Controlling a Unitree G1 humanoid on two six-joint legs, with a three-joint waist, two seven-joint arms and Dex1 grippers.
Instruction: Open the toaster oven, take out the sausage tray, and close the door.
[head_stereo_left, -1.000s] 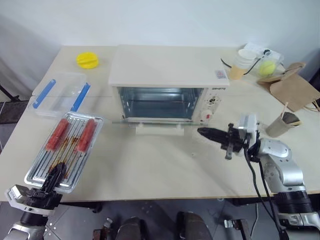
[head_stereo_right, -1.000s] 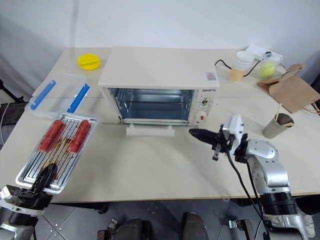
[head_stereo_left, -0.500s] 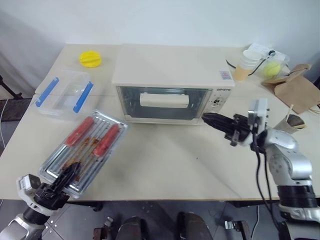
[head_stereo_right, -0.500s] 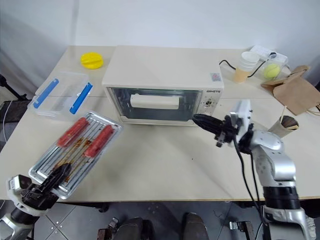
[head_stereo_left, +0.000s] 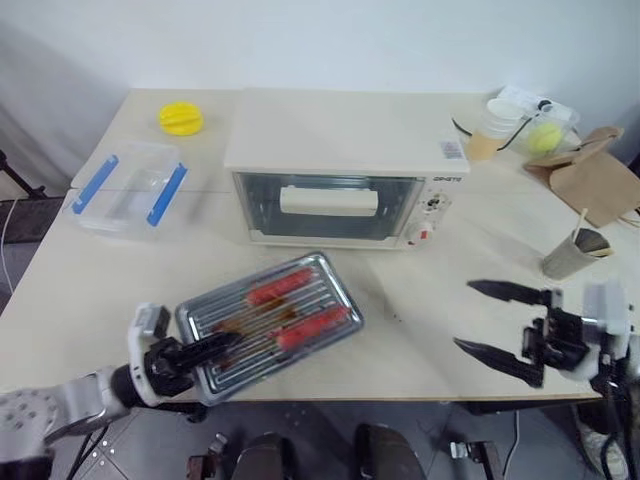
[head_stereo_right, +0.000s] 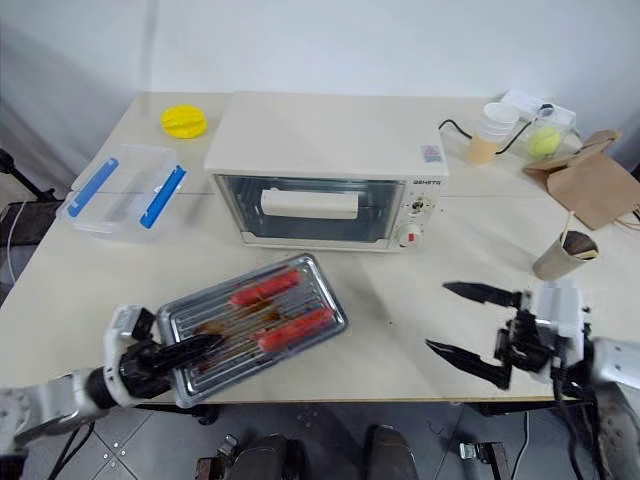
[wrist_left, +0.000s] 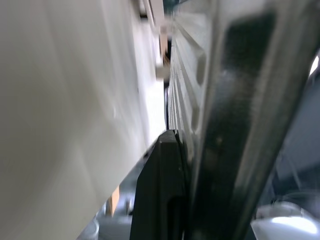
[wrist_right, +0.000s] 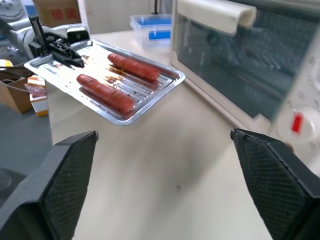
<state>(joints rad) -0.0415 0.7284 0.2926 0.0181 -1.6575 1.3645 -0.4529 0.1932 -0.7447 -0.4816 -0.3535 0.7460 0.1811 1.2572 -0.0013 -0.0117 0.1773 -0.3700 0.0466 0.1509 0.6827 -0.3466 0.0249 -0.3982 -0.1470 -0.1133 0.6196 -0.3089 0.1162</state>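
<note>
Left eye view. The toaster oven (head_stereo_left: 345, 170) sits at upper centre of the frame on the table (head_stereo_left: 420, 320). Its door (head_stereo_left: 330, 207) stands upright against the oven front, with the bar handle (head_stereo_left: 329, 200) facing the camera. The sausage tray (head_stereo_left: 268, 321) lies in the lower centre, below the oven and well apart from it. Its long axis runs diagonally from lower left to upper right, and two sausages (head_stereo_left: 296, 309) lie along that axis. The left gripper (head_stereo_left: 205, 350) comes in from the lower left and is clamped on the tray's lower-left rim. The right gripper (head_stereo_left: 500, 320) is at lower right with its jaws spread wide and nothing between them.

Right eye view. Same layout. A clear blue-handled box (head_stereo_right: 126, 190) and a yellow lid (head_stereo_right: 184, 121) occupy the upper left. Cups and a paper bag (head_stereo_right: 590, 188) occupy the upper right.

Left wrist view. The gripper's dark finger (wrist_left: 160, 190) presses against the tray's ribbed metal edge.

Right wrist view. Both fingers stand far apart at the lower corners. The tray is at upper left, the oven door at upper right.

Judgement: door shut and tray out, so only setting the tray down remains. The left arm alone holds it. The tray extends up and to the right of that gripper, so the far end will likely touch the table first.
</note>
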